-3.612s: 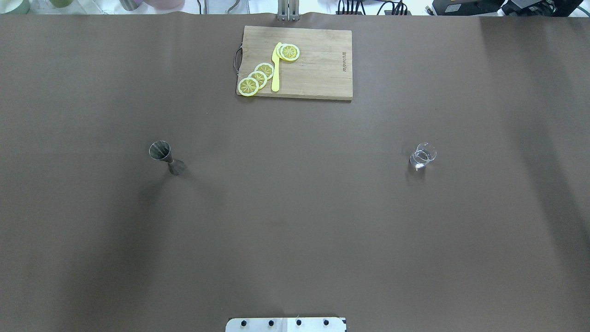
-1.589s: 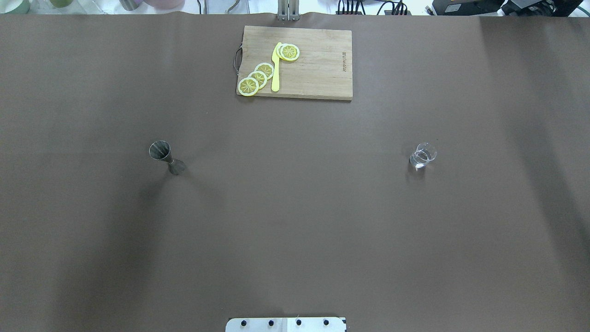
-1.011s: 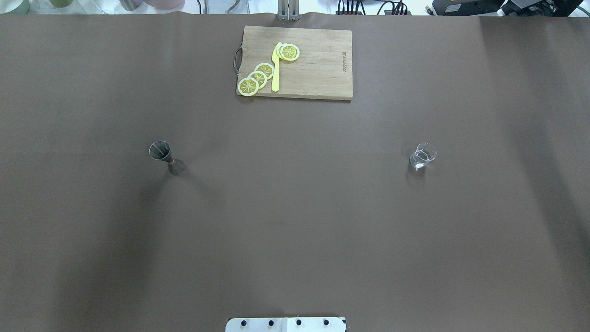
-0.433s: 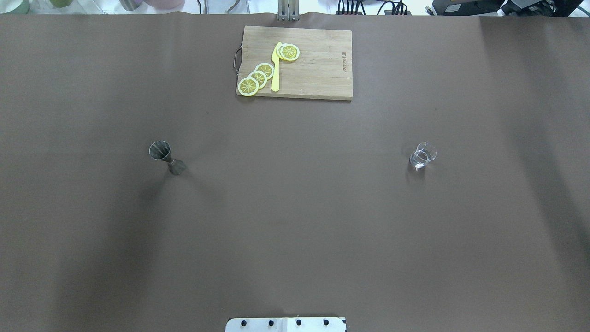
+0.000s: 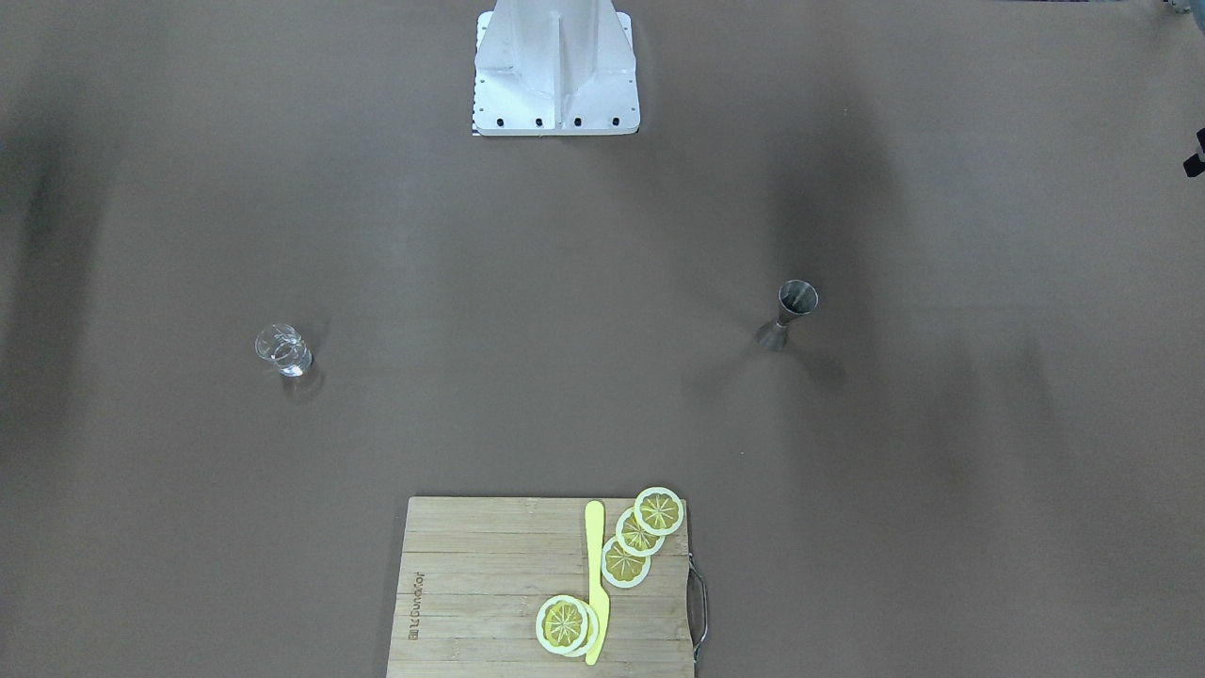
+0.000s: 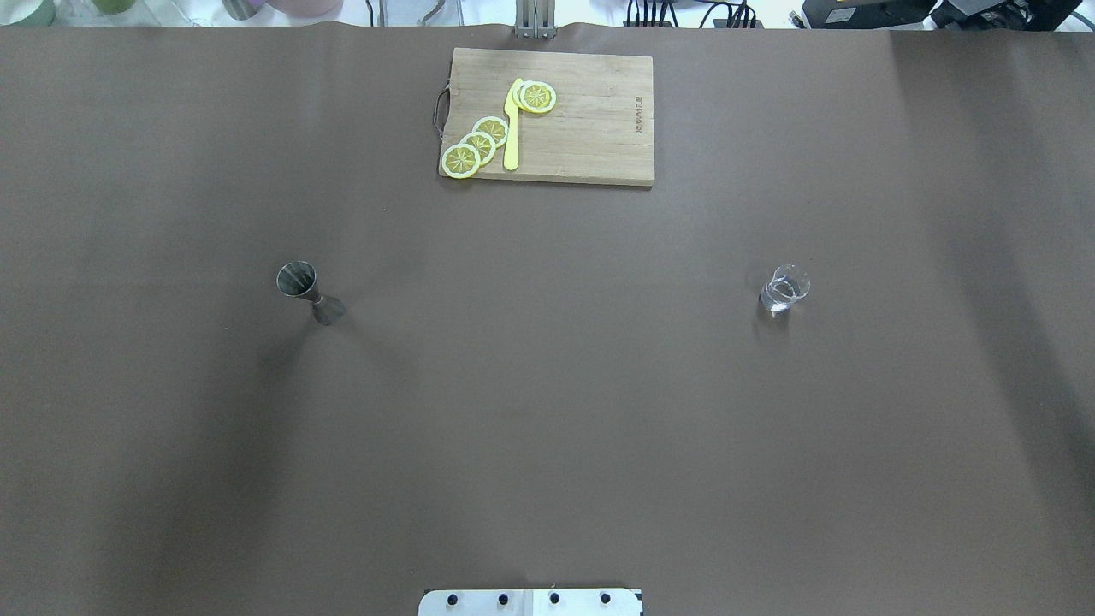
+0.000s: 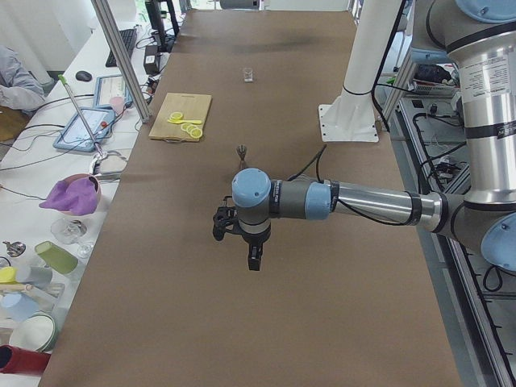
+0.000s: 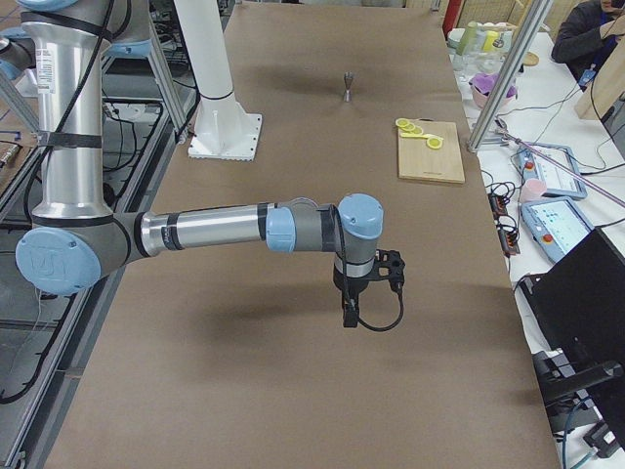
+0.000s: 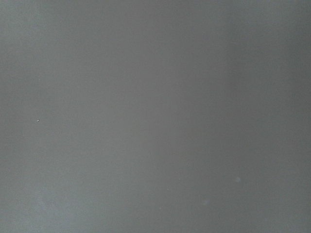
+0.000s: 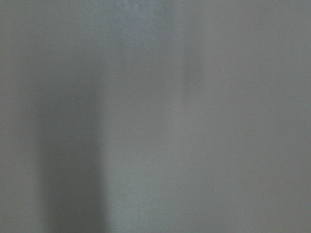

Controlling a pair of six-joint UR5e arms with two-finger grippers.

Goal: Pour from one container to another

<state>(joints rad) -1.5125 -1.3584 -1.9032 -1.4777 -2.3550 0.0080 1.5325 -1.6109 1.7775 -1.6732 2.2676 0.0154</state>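
Nothing of the pour is showing as done. The steel jigger [image 6: 312,295] is standing upright on the desk [image 6: 547,411] toward its left edge, about midway between the near and far edges. The small clear glass [image 6: 784,289] is standing toward the right edge, well apart from the jigger. Neither is being touched or lifted. The glass may be holding a little clear liquid, but that is too small to tell. By my judgement the whole job is lying ahead: reaching, grasping one vessel, carrying it to the other, tipping.

The left gripper [image 7: 253,258] is hanging fingers-down over bare desk nearer the left edge than the jigger, holding and touching nothing. The right gripper [image 8: 349,315] is hanging the same way over bare desk toward the right edge, also empty. Both are showing only in the side views, and both are wide open. Both wrist cameras are showing only plain desk surface.

At the far edge a wooden cutting board [image 6: 590,128] is carrying lemon slices [image 6: 476,145] and a yellow knife [image 6: 511,128].
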